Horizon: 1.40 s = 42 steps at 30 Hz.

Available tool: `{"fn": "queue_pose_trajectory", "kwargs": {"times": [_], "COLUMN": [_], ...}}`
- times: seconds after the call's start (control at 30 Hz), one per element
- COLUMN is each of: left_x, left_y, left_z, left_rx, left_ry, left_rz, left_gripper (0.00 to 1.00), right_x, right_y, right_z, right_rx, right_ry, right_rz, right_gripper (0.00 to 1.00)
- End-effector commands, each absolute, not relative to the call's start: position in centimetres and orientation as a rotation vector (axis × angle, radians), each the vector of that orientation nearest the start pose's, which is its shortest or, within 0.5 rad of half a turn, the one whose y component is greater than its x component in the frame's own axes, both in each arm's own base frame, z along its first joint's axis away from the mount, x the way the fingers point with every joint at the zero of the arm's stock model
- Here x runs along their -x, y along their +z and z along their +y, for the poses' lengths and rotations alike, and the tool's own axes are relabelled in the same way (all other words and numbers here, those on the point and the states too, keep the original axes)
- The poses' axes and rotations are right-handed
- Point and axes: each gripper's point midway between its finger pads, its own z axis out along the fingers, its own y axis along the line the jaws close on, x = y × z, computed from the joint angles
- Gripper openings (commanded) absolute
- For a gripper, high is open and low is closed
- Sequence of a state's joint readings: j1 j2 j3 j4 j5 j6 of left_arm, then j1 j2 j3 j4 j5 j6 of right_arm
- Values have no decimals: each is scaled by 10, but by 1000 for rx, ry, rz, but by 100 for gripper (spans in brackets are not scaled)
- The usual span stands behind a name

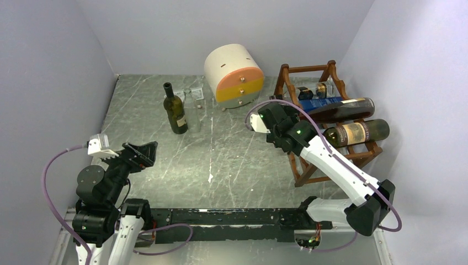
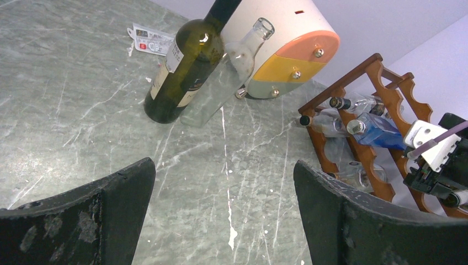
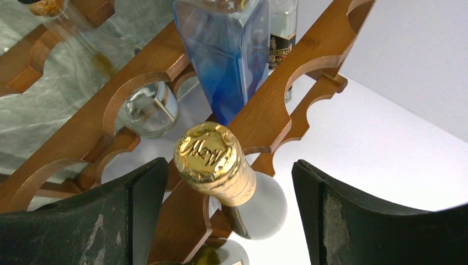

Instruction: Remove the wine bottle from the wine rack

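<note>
The reddish-brown wine rack (image 1: pixel 333 70) stands at the right of the table with several bottles lying in it. A dark wine bottle (image 1: pixel 346 108) lies in an upper tier. Its gold-foil neck (image 3: pixel 212 163) points out of the scalloped rail (image 3: pixel 265 116) and sits between my right gripper's (image 3: pixel 229 182) open fingers, nearer the left one, with no touch visible. In the top view the right gripper (image 1: pixel 275 115) is at the rack's left face. My left gripper (image 2: pixel 223 187) is open and empty above bare table, at the near left (image 1: pixel 142 152).
A blue bottle (image 3: pixel 226 55), a clear bottle (image 1: pixel 314 89) and another dark bottle (image 1: pixel 357 132) lie in the rack. A dark green bottle (image 1: pixel 175 110) and a clear bottle (image 2: pixel 221 83) stand at the back beside the round cream-and-orange drawer box (image 1: pixel 234 74). Walls enclose the table.
</note>
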State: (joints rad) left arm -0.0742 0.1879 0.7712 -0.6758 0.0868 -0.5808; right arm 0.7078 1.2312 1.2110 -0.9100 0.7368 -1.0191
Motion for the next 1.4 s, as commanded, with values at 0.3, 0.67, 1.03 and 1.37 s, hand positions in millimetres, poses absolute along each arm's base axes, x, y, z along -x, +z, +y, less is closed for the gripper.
{"fn": "queue_pose_trajectory", "kwargs": {"times": [0.3, 0.67, 1.03, 1.37], "left_x": [-172, -172, -174, -175], "left_y": [298, 297, 295, 294], "left_z": [-52, -51, -52, -52], "left_rx": [335, 339, 336, 340], "left_ry": [-569, -568, -571, -569], "left_rz": [1621, 1626, 1635, 1641], "left_gripper": [99, 99, 99, 99], "right_x": [-327, -331, -326, -328], "right_y": [264, 258, 274, 319], "right_z": [70, 66, 63, 58], "right_rx": [1722, 1740, 1662, 1510], "right_ry": [-1085, -1090, -1075, -1155], "right_rz": [1629, 1613, 1599, 1521], "right_gripper": [80, 71, 19, 0]}}
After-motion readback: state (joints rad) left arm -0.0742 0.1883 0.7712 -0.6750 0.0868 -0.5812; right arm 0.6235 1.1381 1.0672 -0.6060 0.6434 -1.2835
